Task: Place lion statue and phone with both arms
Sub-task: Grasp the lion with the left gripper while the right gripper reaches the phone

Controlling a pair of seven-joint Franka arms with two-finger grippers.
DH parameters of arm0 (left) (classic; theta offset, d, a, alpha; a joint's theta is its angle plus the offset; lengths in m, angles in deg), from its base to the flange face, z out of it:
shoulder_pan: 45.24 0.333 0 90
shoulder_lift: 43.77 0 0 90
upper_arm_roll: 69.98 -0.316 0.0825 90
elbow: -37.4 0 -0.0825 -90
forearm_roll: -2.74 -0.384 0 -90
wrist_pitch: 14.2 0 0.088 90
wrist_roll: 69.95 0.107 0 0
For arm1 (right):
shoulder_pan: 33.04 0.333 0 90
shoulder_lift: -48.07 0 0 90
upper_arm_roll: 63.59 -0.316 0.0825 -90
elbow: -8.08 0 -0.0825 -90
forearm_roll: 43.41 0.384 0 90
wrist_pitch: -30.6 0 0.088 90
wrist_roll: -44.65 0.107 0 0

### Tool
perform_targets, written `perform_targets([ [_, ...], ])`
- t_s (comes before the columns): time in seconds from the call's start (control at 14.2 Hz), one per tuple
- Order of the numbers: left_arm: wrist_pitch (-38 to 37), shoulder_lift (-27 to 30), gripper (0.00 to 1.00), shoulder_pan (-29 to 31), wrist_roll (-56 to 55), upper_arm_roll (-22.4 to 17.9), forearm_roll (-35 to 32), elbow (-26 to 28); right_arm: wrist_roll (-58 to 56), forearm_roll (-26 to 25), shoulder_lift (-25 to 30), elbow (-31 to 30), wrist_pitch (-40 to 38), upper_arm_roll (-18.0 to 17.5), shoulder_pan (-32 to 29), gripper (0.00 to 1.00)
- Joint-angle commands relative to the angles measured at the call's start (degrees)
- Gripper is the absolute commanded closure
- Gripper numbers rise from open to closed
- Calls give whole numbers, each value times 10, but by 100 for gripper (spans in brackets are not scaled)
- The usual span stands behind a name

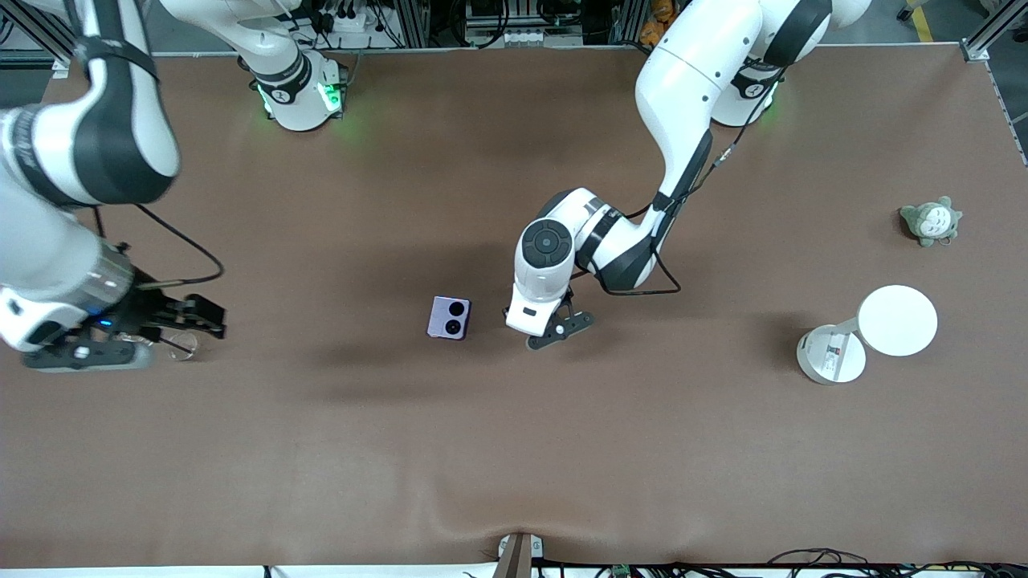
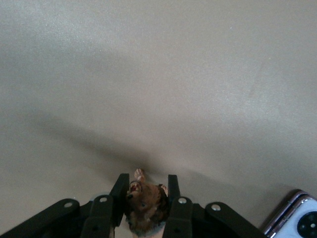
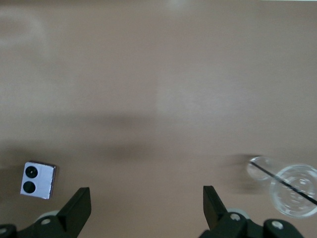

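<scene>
The left gripper (image 2: 144, 201) is clamped on the lion statue (image 2: 145, 208) beside the phone (image 1: 449, 318) — a small, likely rigid, light figurine best pinched across its body — while the right gripper (image 3: 146, 210) waits spread wide over the table's right-arm end.

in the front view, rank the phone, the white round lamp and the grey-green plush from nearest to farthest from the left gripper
Measured from the left gripper, shut on the lion statue:
1. phone, beside it, toward the right arm's end.
2. white round lamp, toward the left arm's end.
3. grey-green plush, farther from the front camera than the lamp.
</scene>
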Motion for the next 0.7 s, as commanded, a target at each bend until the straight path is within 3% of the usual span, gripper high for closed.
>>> perform_targets([
  [0.0,1,0,100,0,8,-1,-15,-7,6,11,-29,8,-1,4,29,0],
  [0.14,-6,15,100,7,57,-2,-16,-3,5,22,-58,10,2,3,42,0],
  [0.35,-102,76,100,43,172,-3,-18,15,6,56,-106,11,2,4,80,0],
  [0.63,-119,175,100,98,330,-3,-19,131,5,83,-152,11,3,4,90,0],
])
